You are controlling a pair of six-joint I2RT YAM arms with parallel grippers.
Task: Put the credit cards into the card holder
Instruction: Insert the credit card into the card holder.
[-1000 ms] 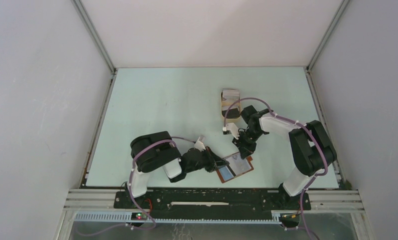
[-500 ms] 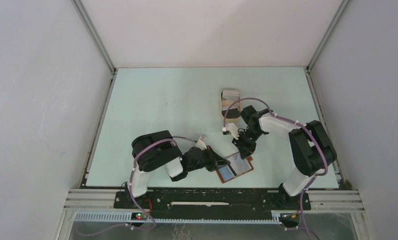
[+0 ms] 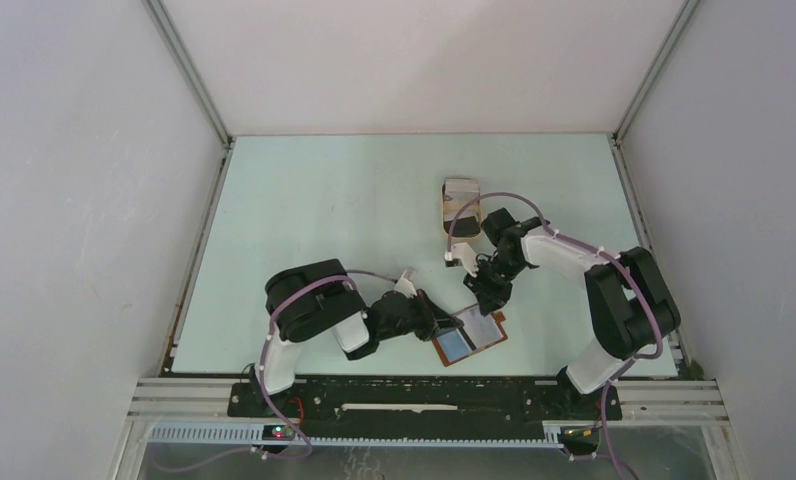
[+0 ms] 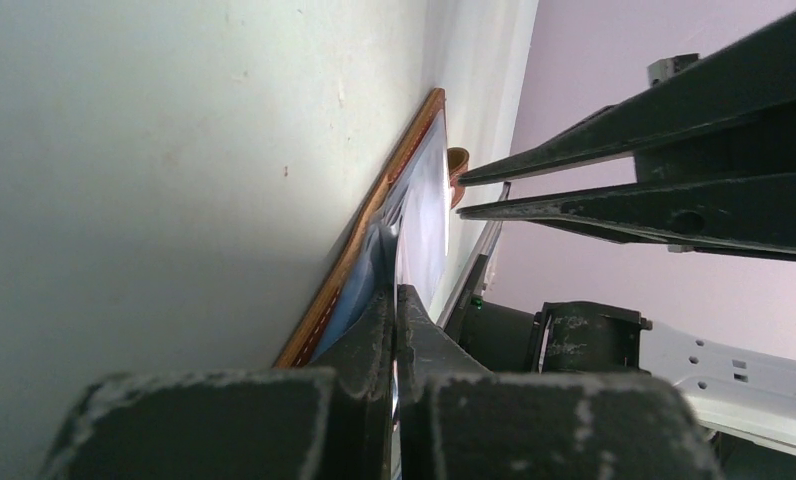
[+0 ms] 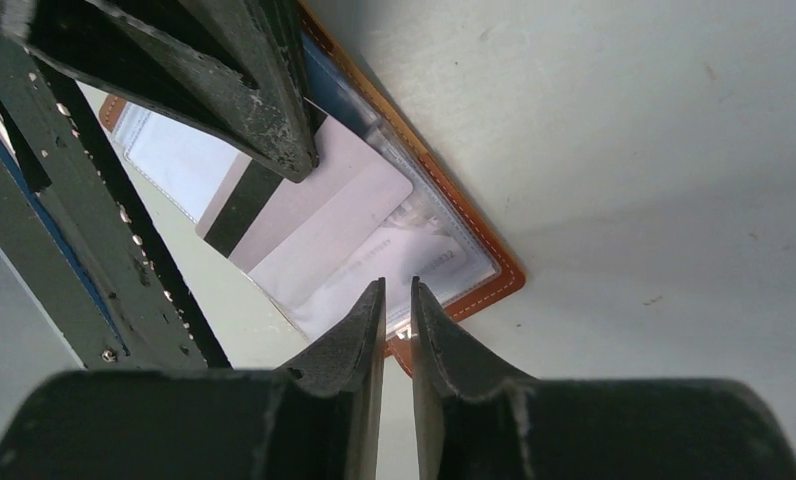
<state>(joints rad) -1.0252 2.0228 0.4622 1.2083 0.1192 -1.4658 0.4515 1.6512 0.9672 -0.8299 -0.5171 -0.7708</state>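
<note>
The reddish-brown card holder [image 3: 471, 338] lies open near the table's front edge, with a blue card and pale cards in its clear sleeves. My left gripper [image 3: 443, 325] is at its left edge and is shut on a pale card with a black stripe. In the left wrist view its tips [image 4: 395, 292] are pressed together. My right gripper [image 3: 484, 302] hovers just above the holder's far edge, its tips [image 5: 397, 285] almost together with nothing between them. The pale card with a black stripe [image 5: 304, 205] lies partly in the holder [image 5: 494, 275], between the left fingers [image 5: 254, 90].
A tan tray [image 3: 444, 212] with more cards [image 3: 462, 188] stands behind the right gripper. The right gripper's fingers [image 4: 614, 150] reach across the upper right of the left wrist view. The frame rail [image 3: 424, 385] runs along the near edge.
The left arm has edged slightly right toward the holder. The right gripper stays over the holder's far edge; the holder has not moved.
</note>
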